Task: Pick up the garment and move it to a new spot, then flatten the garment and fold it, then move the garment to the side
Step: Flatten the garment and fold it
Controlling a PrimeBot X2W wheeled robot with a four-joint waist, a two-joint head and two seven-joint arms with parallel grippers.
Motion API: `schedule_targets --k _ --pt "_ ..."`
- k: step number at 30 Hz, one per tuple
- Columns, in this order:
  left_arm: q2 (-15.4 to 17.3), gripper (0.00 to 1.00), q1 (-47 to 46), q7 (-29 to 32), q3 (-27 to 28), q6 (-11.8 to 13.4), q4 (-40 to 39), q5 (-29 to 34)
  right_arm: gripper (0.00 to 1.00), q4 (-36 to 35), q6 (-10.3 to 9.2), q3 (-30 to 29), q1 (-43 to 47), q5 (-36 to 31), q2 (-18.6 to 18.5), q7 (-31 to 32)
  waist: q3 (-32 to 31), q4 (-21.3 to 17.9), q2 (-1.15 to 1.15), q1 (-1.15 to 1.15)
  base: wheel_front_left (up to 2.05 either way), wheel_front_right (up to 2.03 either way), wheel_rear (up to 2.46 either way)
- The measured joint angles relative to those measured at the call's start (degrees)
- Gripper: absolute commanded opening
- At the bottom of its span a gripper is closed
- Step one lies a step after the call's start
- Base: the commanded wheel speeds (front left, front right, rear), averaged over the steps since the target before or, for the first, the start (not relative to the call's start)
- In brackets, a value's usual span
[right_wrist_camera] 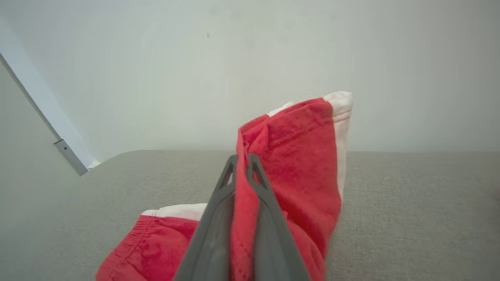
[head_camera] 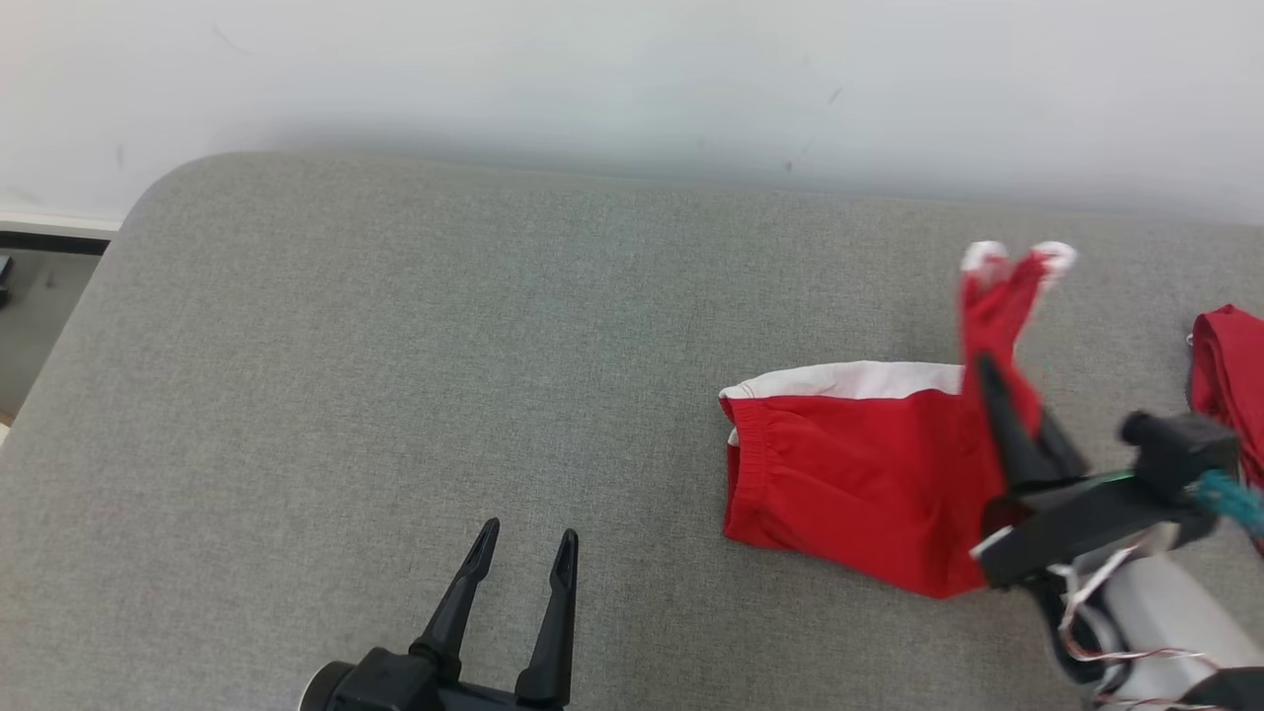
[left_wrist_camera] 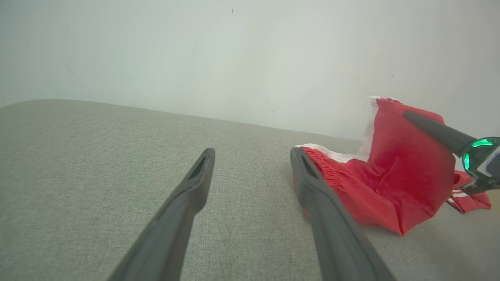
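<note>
On the grey worktop, right side | garment lies bunched, one end lifted | my right fingers pinch that raised red cloth | my left fingers spread, empty, well left of it

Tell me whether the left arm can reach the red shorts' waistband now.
Probably yes: the left pincer is open, and nothing stands between it and the waistband of the red shorts; the right pincer holds their lifted far end.
</note>
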Motion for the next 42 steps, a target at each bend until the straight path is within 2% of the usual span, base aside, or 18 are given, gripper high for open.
schedule_targets --k 10,17,18,19,23,26,29,34,42 --pt "-0.12 1.00 0.34 0.01 -0.05 -0.03 -0.10 -0.01 0.00 1.56 0.00 10.02 -1.76 -3.20 5.55 0.00 -0.13 0.97 0.00 0.01 0.00 0.00 0.00" --pt "-0.21 1.00 0.35 0.00 -0.21 -0.03 -0.08 -0.01 0.00 6.03 0.00 15.73 -2.89 -4.26 8.70 0.01 -0.08 2.05 0.01 0.01 0.00 0.00 0.00" --pt "-0.22 1.00 0.37 0.01 -0.27 -0.03 -0.07 -0.01 0.73 6.30 0.00 16.28 -2.94 -4.24 9.14 0.00 -0.12 2.14 0.01 0.01 0.00 0.00 0.00" --pt "-0.24 1.00 0.38 0.00 -0.31 -0.03 -0.05 -0.02 1.00 6.35 0.00 16.68 -2.93 -4.14 9.66 0.01 -0.18 2.21 0.00 0.01 0.00 0.00 0.00" --pt "-0.27 1.00 0.62 0.01 -0.44 -0.01 0.09 -0.20 1.00 4.41 0.00 18.96 -1.72 -3.46 11.18 0.00 -0.67 2.40 0.01 0.01 0.00 0.00 0.00" --pt "-0.31 1.00 1.01 0.00 -0.26 0.07 0.07 -0.21 1.00 1.25 0.00 21.46 1.61 -2.61 11.20 0.01 -1.16 2.28 0.00 0.01 0.00 0.00 0.00" --pt "-0.32 1.00 1.59 0.00 -0.04 0.30 0.04 -0.22 1.00 -2.54 0.00 21.12 4.58 -2.71 10.78 0.00 -1.58 1.82 0.01 0.01 0.00 0.00 0.00" --pt "-0.40 1.00 2.78 0.01 1.00 0.77 -0.43 -0.25 1.00 -6.97 0.00 16.94 9.71 -5.20 10.22 0.00 -2.52 0.38 0.00 0.00 0.00 0.00 0.00" --pt "-0.42 1.00 6.09 0.00 3.86 1.47 -1.23 0.53 1.00 -11.39 0.00 6.49 16.21 -10.73 11.26 0.00 -5.39 -2.54 0.00 0.00 0.00 0.00 0.00"
